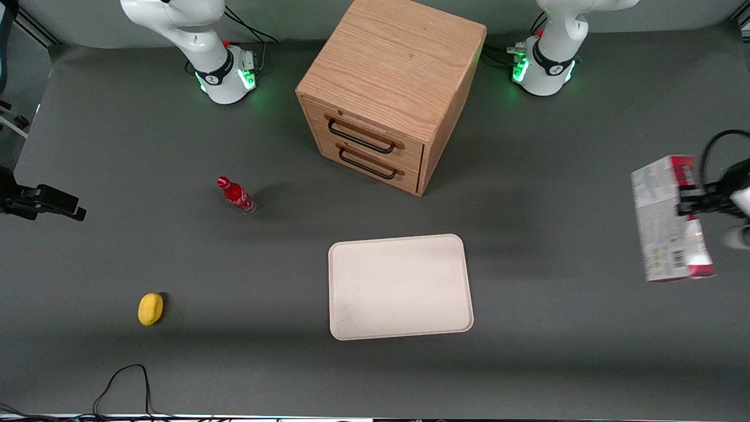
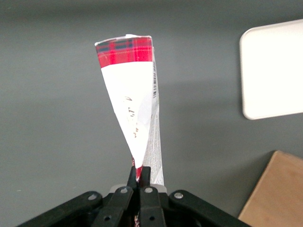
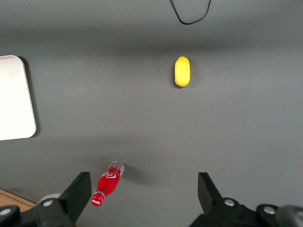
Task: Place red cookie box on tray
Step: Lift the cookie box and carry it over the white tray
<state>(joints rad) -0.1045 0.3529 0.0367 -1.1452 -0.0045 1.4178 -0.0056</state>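
— Red cookie box (image 1: 668, 220) is up off the surface (image 1: 176, 264), long axis running toward the front camera, well apart from the tray (image 1: 400, 286).

— Pincer (image 2: 140, 176) clamped on its edge; arm's cut off.

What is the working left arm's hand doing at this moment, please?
Left hand: shut on the red cookie box, holding it in the air at the working arm's end of the table, off to the side of the tray.
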